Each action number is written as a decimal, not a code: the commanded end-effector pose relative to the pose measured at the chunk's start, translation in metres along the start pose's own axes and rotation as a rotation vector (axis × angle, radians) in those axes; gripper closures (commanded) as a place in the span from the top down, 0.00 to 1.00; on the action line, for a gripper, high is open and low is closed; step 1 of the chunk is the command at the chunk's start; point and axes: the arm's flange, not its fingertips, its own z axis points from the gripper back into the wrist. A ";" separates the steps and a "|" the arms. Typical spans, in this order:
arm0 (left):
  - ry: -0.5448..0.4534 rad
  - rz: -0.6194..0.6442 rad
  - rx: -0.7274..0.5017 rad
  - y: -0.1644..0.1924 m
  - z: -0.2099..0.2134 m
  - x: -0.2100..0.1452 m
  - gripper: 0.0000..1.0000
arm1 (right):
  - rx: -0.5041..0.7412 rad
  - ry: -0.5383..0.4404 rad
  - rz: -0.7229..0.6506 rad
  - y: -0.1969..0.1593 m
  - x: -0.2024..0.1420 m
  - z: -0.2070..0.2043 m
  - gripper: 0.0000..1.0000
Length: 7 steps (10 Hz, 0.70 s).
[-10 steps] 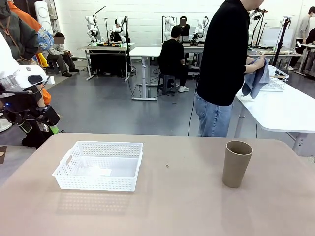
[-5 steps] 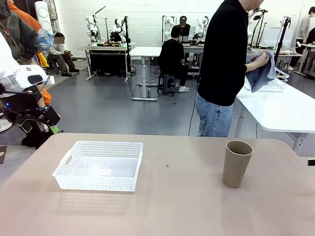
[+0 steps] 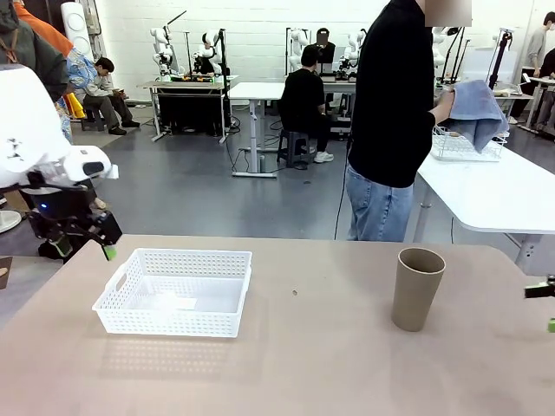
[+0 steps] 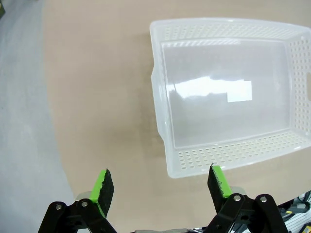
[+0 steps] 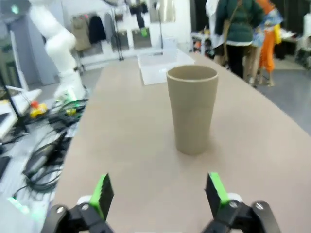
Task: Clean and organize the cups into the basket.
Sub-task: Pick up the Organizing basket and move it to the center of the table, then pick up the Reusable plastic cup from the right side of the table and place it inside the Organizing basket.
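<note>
1 tan cup (image 3: 417,288) stands upright on counter (image 3: 312,373), right of middle — long axis vertical, mouth up. Your right pincer (image 5: 160,187) sits low by counter's right edge, jaws wide, holding nothing; cup lies straight ahead of it, near but not touching. Left pincer (image 3: 84,248) hovers open and unladen just off left end of basket (image 3: 173,292) — basket bare, well apart from cup. Right arm nearer; side-on grasp looks like your move.
</note>
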 end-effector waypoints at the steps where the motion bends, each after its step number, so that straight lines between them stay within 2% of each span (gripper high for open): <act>1: 0.020 0.006 0.053 -0.011 -0.009 0.014 1.00 | 0.018 -0.001 0.014 -0.027 -0.023 -0.018 1.00; 4: 0.026 0.016 0.033 -0.021 -0.028 0.020 1.00 | 0.025 -0.035 -0.003 -0.046 -0.046 -0.055 1.00; 7: 0.016 0.035 0.048 -0.024 -0.039 0.019 1.00 | 0.001 -0.085 0.074 -0.053 -0.046 -0.079 1.00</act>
